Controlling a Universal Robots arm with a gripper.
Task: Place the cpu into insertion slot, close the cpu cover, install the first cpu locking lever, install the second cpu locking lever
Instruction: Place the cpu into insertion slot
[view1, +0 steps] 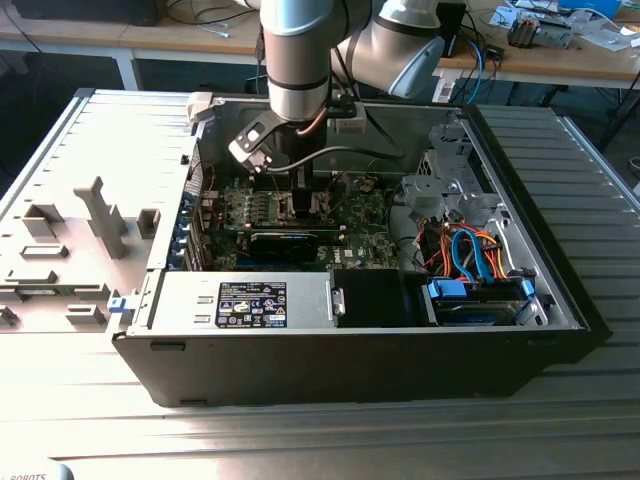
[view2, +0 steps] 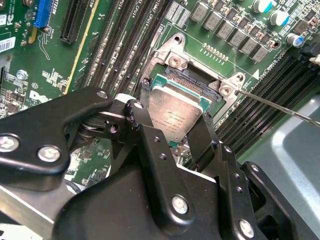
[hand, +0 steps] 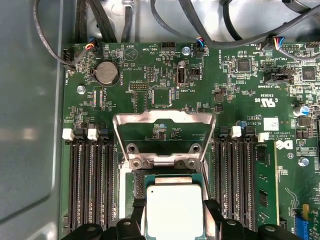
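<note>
Inside the open computer case (view1: 350, 360) on the worktop (view1: 300, 430), the end effector (view2: 176, 112) pinches the cpu (hand: 174, 212) by two opposite edges, its black fingers (view2: 145, 95) touching the chip's sides. The cpu lies directly over the insertion slot (view2: 186, 77); whether it is fully seated cannot be told. The cpu cover (hand: 165, 116) stands swung up and open just beside the slot, between the black memory slots (hand: 90, 185).
</note>
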